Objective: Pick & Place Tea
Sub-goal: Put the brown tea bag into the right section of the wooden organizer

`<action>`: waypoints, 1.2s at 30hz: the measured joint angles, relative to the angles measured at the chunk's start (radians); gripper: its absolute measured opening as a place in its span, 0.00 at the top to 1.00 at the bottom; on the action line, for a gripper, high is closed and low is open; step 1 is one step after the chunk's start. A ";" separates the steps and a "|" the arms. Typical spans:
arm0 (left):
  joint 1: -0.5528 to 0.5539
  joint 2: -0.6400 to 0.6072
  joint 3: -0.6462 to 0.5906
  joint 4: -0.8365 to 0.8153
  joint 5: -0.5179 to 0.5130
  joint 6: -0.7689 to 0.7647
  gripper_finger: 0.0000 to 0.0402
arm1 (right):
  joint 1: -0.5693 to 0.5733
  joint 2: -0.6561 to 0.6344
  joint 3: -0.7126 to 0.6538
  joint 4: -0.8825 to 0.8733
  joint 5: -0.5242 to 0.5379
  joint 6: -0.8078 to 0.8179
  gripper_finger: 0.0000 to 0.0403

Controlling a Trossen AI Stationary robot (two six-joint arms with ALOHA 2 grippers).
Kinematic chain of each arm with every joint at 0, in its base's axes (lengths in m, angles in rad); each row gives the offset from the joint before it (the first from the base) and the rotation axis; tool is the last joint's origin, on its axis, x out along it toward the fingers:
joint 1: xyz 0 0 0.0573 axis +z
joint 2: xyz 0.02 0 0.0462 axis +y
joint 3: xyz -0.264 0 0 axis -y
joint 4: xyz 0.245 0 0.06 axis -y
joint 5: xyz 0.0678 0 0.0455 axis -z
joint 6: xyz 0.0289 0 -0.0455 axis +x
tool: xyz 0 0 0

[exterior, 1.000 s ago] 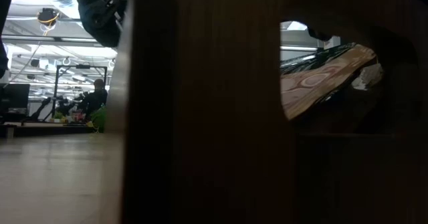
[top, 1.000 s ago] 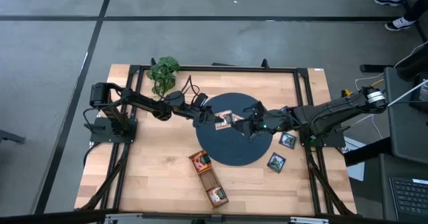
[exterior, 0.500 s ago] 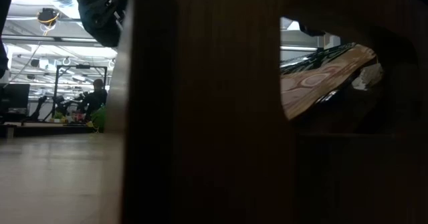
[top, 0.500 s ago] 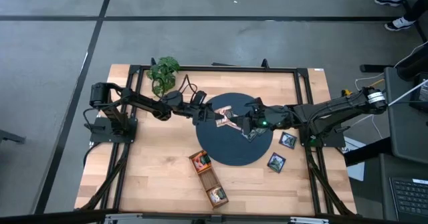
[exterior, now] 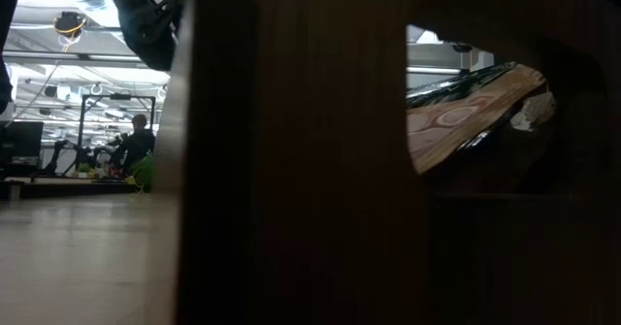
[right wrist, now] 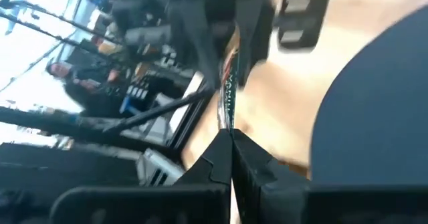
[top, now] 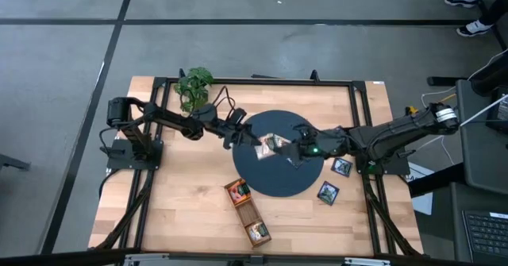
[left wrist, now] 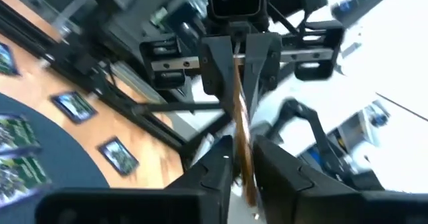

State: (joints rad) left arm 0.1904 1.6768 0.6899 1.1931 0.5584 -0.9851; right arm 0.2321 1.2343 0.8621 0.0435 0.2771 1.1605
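- Tea sachet (top: 268,143) was held above the round dark mat (top: 274,179), pinched by the right gripper while the left gripper (top: 252,140), still around it, was opening.
- Compartment tray (top: 247,211) at the mat's near edge held sachets in its end cells; middle cell looked bare.
- Two dark sachets (top: 334,179) lay on bare wood right of the mat.
- Left wrist view showed the sachet edge-on (left wrist: 241,140) between the fingers; the low view was blocked by a dark panel.
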 joint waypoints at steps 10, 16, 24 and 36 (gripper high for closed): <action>0.007 0.000 0.000 -0.001 0.170 -0.022 0.77 | 0.158 0.007 0.001 0.000 0.050 0.205 1.00; -0.049 -0.012 0.000 -0.086 0.041 0.066 0.80 | 0.230 0.131 0.104 -0.026 -0.005 0.260 1.00; -0.173 -0.183 0.003 -0.599 -0.183 0.337 0.91 | 0.279 0.284 0.309 -0.239 -0.128 0.387 1.00; -0.435 -0.446 0.003 -1.100 -0.564 0.572 0.95 | 0.388 0.512 0.438 -0.232 -0.168 0.612 1.00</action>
State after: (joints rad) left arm -0.2447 1.2304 0.6930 0.0928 -0.0054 -0.4130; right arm 0.6204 1.7465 1.2999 -0.1890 0.1089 1.7729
